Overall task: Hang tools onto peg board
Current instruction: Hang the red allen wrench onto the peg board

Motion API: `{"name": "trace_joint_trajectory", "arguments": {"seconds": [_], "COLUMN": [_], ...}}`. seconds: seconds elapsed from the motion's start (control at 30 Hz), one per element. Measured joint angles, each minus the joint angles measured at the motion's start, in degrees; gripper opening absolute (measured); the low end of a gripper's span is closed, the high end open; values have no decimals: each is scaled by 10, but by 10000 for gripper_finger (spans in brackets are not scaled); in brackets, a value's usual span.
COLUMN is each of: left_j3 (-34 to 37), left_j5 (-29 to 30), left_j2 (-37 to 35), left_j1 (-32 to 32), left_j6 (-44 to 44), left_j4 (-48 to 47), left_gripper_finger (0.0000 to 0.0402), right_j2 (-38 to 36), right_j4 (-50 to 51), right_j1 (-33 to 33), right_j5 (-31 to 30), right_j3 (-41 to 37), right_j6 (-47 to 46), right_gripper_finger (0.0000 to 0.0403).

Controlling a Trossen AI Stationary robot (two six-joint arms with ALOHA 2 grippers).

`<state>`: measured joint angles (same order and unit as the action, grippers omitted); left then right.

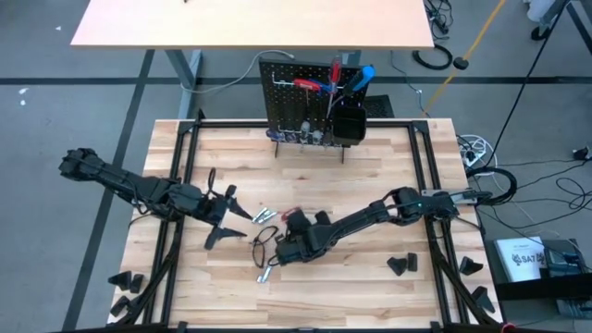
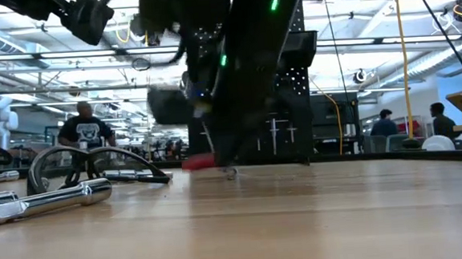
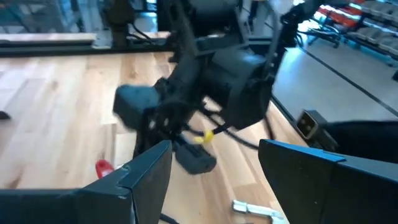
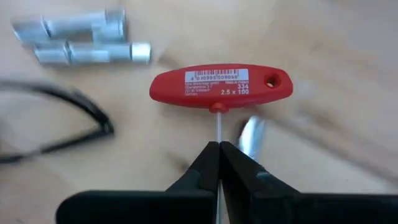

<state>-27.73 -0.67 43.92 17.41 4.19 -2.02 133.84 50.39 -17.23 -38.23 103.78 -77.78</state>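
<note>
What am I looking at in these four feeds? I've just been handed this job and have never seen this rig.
Two dark robot arms work at a wooden table. One picture looks straight down, one looks level across the tabletop, and one camera sits on each wrist. At the far edge stands the peg board, with a few tools already on it. The right end effector is shut on the thin metal shaft of a red T-handled hex key held just above the wood, beside silver metal bits. The left end effector waits nearby, open and empty. Small black wedge blocks lie near the table's edges. People visible beyond the table are bystanders.
</note>
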Motion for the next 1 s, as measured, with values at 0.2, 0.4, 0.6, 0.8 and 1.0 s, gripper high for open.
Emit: {"name": "trace_joint_trajectory", "arguments": {"seconds": [0.2, 0.4, 0.6, 0.8, 1.0], "left_j3": [0, 5, 37, 35, -1], "left_j5": [25, 32, -4, -7, -33], "left_j2": [0, 24, 112, 247, 380], "left_j1": [0, 0, -3, -15, -50], "left_j6": [12, 24, 15, 43, 53], "left_j4": [1, 97, 357, 511, 633], "left_gripper_finger": [246, 246, 246, 246, 246], "right_j2": [-67, -151, -243, -359, -463], "right_j4": [48, 53, 57, 27, -327], "right_j1": [-17, -44, -67, -80, -88], "right_j5": [-74, -162, -242, -264, -231], "right_j3": [2, 3, -25, -163, -353], "right_j6": [21, 135, 242, 217, 352], "right_gripper_finger": [1, 1, 0, 0, 0]}}
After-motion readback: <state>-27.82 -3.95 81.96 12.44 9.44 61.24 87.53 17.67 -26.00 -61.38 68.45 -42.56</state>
